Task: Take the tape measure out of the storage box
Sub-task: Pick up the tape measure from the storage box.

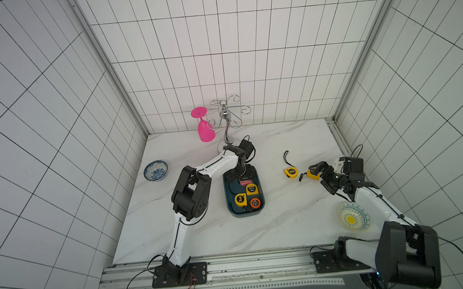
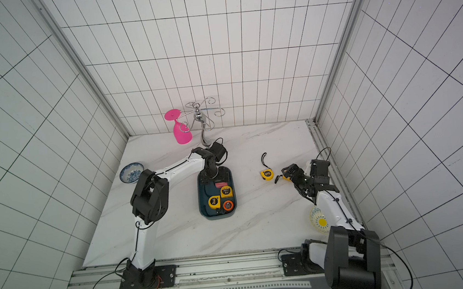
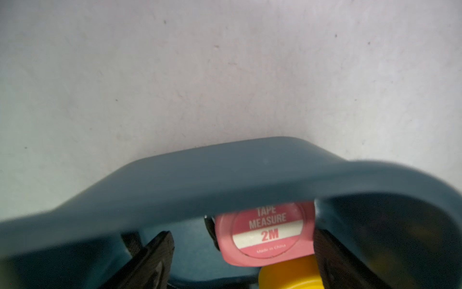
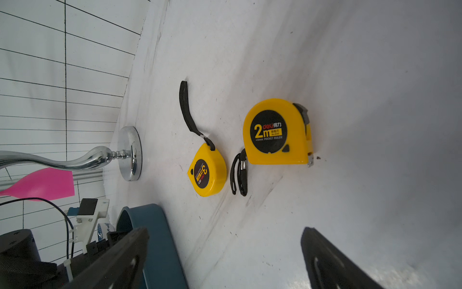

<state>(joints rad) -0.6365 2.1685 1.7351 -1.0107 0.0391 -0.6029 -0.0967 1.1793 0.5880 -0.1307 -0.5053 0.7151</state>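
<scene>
The teal storage box lies mid-table in both top views. It holds a pink tape measure, two yellow ones and an orange-black one. My left gripper reaches down into the box's far end and is open. The pink tape measure, marked 2M, sits between its fingers, against one finger and apart from the other. A yellow tape measure lies just beside it. My right gripper is open and empty over the table at the right.
Two yellow tape measures lie on the table right of the box. A blue-white bowl stands at the left and a yellow patterned bowl under my right arm. A chrome rack holds a pink glass at the back.
</scene>
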